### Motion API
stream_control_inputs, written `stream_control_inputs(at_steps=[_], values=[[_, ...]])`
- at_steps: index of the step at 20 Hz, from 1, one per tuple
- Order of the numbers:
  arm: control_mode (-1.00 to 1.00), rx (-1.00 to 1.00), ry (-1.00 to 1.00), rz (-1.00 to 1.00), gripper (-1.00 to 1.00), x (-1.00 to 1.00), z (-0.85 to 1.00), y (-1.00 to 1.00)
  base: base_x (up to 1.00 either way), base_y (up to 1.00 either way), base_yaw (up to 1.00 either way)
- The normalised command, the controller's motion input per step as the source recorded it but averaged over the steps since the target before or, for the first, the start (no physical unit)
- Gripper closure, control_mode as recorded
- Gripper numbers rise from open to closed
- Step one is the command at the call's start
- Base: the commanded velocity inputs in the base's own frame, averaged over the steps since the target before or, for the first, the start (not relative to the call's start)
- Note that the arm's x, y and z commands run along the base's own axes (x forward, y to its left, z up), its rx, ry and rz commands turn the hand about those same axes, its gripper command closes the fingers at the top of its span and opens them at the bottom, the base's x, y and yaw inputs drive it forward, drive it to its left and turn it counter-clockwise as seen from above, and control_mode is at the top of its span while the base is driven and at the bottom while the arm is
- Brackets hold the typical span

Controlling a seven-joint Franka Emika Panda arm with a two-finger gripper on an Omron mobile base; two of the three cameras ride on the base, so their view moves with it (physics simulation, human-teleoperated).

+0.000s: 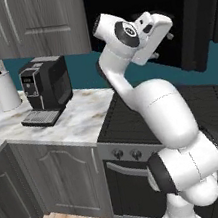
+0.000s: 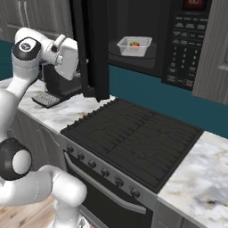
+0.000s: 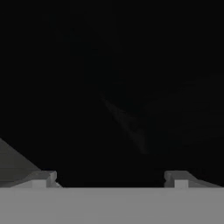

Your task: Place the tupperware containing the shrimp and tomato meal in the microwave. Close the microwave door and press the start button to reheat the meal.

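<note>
The microwave (image 2: 147,40) sits above the stove (image 2: 133,140), its cavity open and its door (image 2: 91,49) swung out toward the counter's side. The arm rises from the base, bends at the elbow over the stove's front and reaches up and forward, so the hand lies level with the door, close against its outer face. The gripper (image 3: 109,177) faces a dark surface; its two tips stand wide apart with nothing between them. The tupperware (image 2: 134,46) rests inside the cavity, holding the tomato (image 2: 133,44). A coffee machine (image 1: 45,89) and paper towel roll (image 1: 6,90) stand on the counter (image 1: 72,120).
</note>
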Motion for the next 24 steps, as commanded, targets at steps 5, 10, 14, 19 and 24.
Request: stream_control_inputs(at_steps=[5, 10, 14, 19, 24], values=[[-1.00, 0.15, -0.17, 0.26, -1.00, 0.34, -0.03, -0.67, 0.00, 0.00, 0.00], [-1.00, 0.08, -0.11, 0.34, -1.00, 0.51, -0.12, -0.56, 0.00, 0.00, 0.00], [-1.00, 0.01, -0.15, 0.39, -1.00, 0.66, -0.23, -0.35, 0.00, 0.00, 0.00], [-1.00, 0.00, -0.26, 0.35, -1.00, 0.80, -0.12, -0.13, 0.00, 0.00, 0.00], [-1.00, 0.00, -0.28, 0.30, -1.00, 0.81, 0.00, -0.07, 0.00, 0.00, 0.00]])
